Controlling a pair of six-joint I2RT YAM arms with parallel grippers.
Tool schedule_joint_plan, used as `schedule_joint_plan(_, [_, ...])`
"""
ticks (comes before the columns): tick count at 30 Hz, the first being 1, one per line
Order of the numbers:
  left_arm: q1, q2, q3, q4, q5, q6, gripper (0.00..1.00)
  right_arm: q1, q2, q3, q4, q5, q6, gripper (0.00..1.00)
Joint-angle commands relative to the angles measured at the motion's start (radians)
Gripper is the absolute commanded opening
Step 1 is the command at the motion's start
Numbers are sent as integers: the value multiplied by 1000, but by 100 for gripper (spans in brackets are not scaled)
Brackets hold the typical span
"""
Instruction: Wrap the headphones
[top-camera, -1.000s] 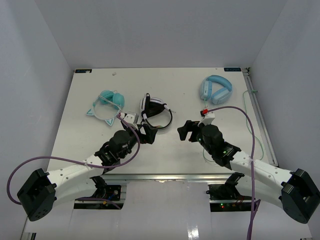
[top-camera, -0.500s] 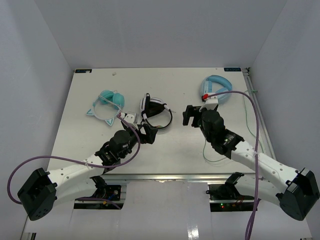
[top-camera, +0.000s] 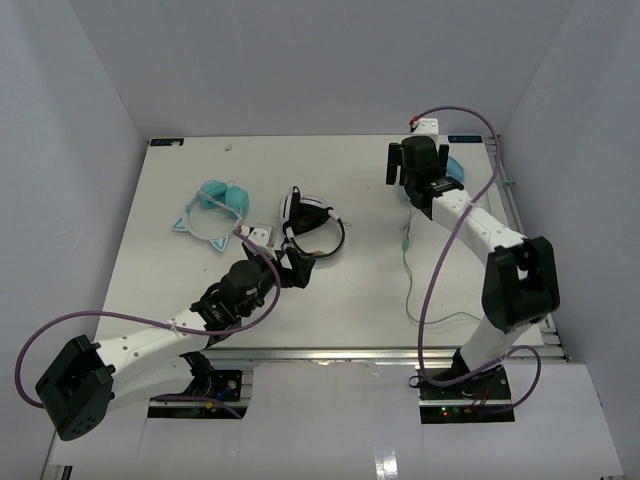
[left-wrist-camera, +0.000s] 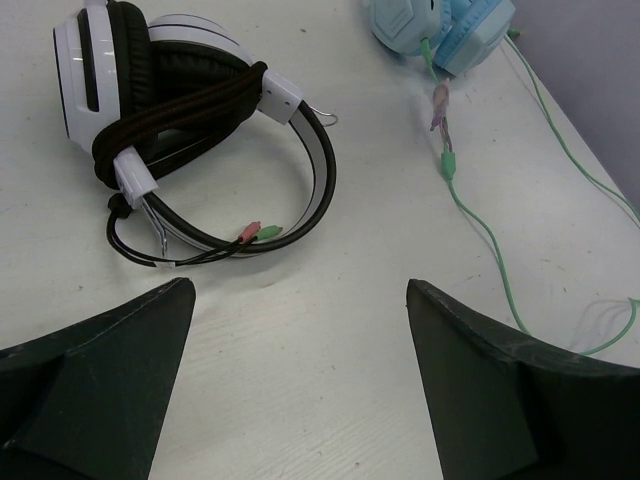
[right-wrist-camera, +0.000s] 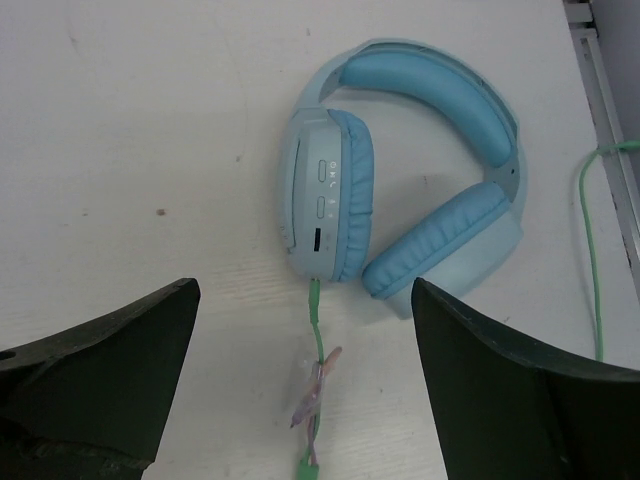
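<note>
The light blue headphones (right-wrist-camera: 345, 195) lie flat at the far right of the table, ear cups folded in under the wide headband. In the top view my right arm covers most of the headphones (top-camera: 456, 166). Their pale green cable (right-wrist-camera: 316, 308) leaves the left cup, carries a small purple tie, and trails toward the near edge of the table (top-camera: 408, 270). My right gripper (right-wrist-camera: 303, 300) is open and empty, hovering above the cable plug just short of the cups, and it shows in the top view (top-camera: 420, 172). My left gripper (left-wrist-camera: 300, 285) is open and empty above bare table.
Black-and-white headphones (left-wrist-camera: 180, 90) lie just beyond my left gripper, with their cord wound round the cups. Teal cat-ear headphones (top-camera: 215, 210) lie at the far left. A metal rail (top-camera: 515, 230) runs along the right table edge, with cable looped beside it.
My right arm has swung from the middle of the table out to the far right, over the light blue headphones. The left arm has not moved.
</note>
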Motion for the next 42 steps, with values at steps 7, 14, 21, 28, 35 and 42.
schedule_joint_plan(7, [0,15,25,5,28,-26,98,-93,337,276,-35,-57,-114,94])
schedule_joint_plan(14, [1,10,29,-3,25,-26,98,-99,433,338,-35,-35,-185,95])
schedule_joint_plan(21, [0,7,23,8,24,-18,98,-101,484,354,-34,-85,-199,99])
schedule_joint_plan(28, [0,7,25,9,52,-21,92,-101,450,314,-41,-150,-153,56])
schedule_joint_plan(35, [0,-115,32,-10,105,-64,90,-97,189,259,-127,-426,-81,8])
schedule_joint_plan(42, [0,-248,224,-102,251,-59,90,-73,-201,98,-71,-1033,150,8])
